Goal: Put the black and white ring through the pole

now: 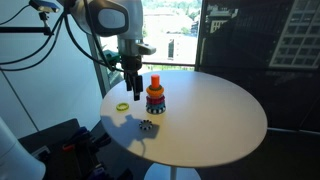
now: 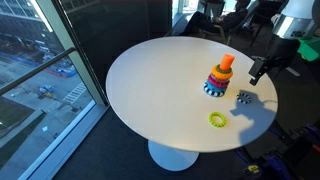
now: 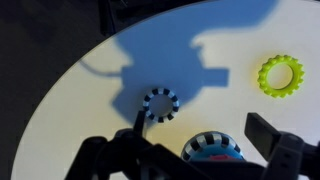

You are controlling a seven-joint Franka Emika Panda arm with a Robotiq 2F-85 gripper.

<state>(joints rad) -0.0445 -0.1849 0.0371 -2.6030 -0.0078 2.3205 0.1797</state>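
Tall windows with a bright city view stand behind a round white desk (image 1: 220, 120), which fills most of both exterior views.

At the left in an exterior view, the robot arm (image 1: 110, 18) reaches down from the upper corner. Its jaws hang above the desk, clear of everything on it. Below them and slightly to the left, a plain yellow-green ring (image 1: 122, 106) lies flat on the desk.

Further right and closer to the desk's front edge, the black and white ring (image 1: 147, 126) also lies flat, near the stack but apart from it. Right of the jaws stands the stack of coloured rings (image 1: 156, 104), with the pole (image 1: 154, 82) rising upright from its top. The jaws are about level with the pole and just beside it.

In the wrist view, the black and white ring (image 3: 160, 102) lies left of centre inside the arm's dark shadow. Part of the stack (image 3: 213, 150) shows at the bottom edge, and the yellow-green ring (image 3: 280, 75) sits in sunlight at the right. The fingers (image 3: 265, 135) are spread wide apart with nothing between them, so the jaws are wide and empty.
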